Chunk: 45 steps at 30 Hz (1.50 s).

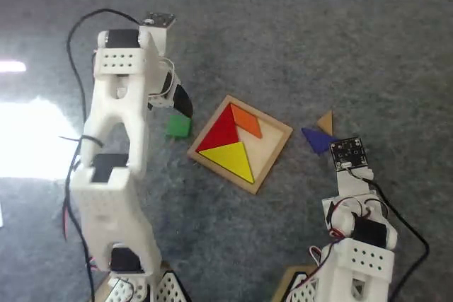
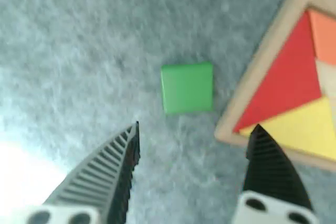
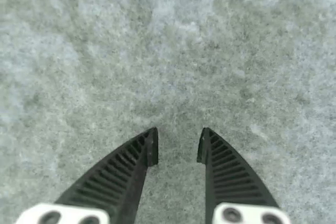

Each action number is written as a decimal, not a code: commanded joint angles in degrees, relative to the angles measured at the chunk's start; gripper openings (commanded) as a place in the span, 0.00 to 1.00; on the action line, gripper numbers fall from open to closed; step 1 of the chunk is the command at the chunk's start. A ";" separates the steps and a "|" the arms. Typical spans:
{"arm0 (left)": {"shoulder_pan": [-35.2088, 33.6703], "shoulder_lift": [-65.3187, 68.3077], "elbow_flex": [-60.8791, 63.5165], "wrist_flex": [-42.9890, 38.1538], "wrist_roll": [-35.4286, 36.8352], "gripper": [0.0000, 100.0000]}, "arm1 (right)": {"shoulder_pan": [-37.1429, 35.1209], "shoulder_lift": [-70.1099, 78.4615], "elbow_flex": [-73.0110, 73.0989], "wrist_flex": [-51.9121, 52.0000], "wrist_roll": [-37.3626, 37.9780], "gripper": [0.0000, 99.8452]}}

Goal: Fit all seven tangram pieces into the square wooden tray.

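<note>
Tangram work, and the piece nearest to hand is the green square (image 2: 187,87), lying flat on the grey mat (image 1: 354,47) just beside the wooden tray (image 2: 261,56), apart from its rim. It looks thin, stiff and light, probably smooth on its faces. I'd guess it would skate or tip if pushed from one side only. The sensible hold is across two opposite straight edges, with the fingertips right down at the mat. The left gripper (image 2: 196,128) hangs just short of it, jaws spread wider than the square.

Inside the tray sit a red triangle (image 1: 219,134), a yellow triangle (image 1: 236,157) and an orange piece (image 1: 247,119), with bare wood left along one side. On the tray's far side lie a blue triangle (image 1: 316,138) and a small tan triangle (image 1: 326,122), close together. The right gripper (image 3: 178,129) hovers low over bare mat near the blue one, jaws only narrowly parted and holding nothing
</note>
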 commanded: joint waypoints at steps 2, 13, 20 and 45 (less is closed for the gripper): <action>-2.99 -21.54 17.01 -2.11 -4.13 0.31 | -0.13 -0.13 -0.70 -0.66 1.05 0.14; -13.36 -40.44 50.77 -19.96 -10.37 0.31 | -0.31 2.15 -14.33 1.45 1.14 0.14; -7.30 -40.62 53.32 -24.44 2.73 0.31 | -4.53 33.10 -44.31 1.01 -3.78 0.15; -13.89 -40.79 61.05 -40.00 10.02 0.32 | -19.65 111.78 -103.30 1.98 -8.62 0.39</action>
